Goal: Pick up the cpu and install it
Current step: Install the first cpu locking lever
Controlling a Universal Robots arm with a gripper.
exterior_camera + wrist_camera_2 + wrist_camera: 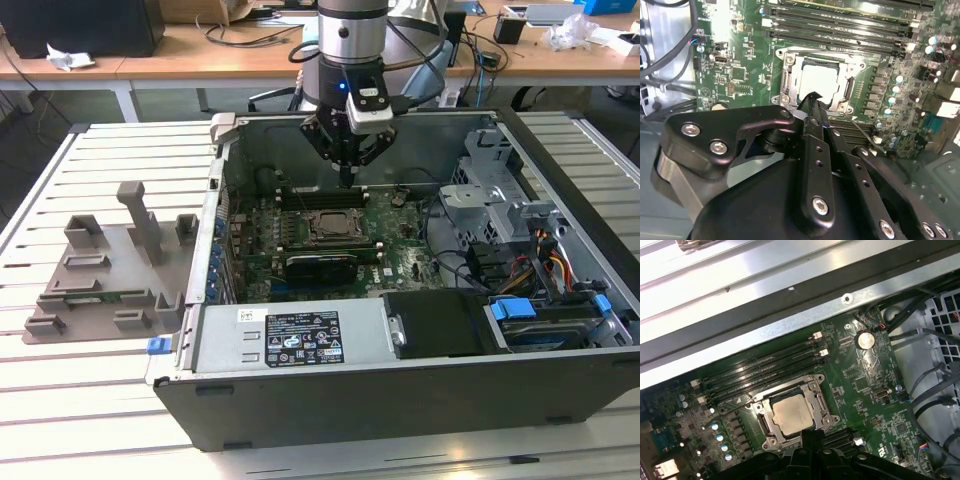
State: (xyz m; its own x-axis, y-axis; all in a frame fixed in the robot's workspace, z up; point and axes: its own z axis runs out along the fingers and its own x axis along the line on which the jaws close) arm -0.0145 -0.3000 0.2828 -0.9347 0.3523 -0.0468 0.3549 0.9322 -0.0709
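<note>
**Gripper poised over the socket, chip lying in the frame**

Here's the gripper, hanging straight down inside the computer case. Its black fingers are pinched together to a point, and as far as I can see there's nothing between them. Directly under the tips lies the cpu, its silver face up inside the socket frame. Whether the tips actually touch the lid I can't tell; they look just above its near edge.

How would that chip handle? My read is light, thin and rigid, with a slick metal top that gives the pads little purchase. It's delicate underneath too (contacts don't forgive a skewed drop). The fair hold is on two opposite edges at the thin rim, kept level.

It's tight all around the hand. The frame's raised metal sides hug the chip, leaving scant room for fingers. Just beyond the tips run the long memory slots, and a row of capacitors stands to one side of the socket. Farther out are a coin battery and loose cables. The grey tray sits well away, outside the case.
</note>
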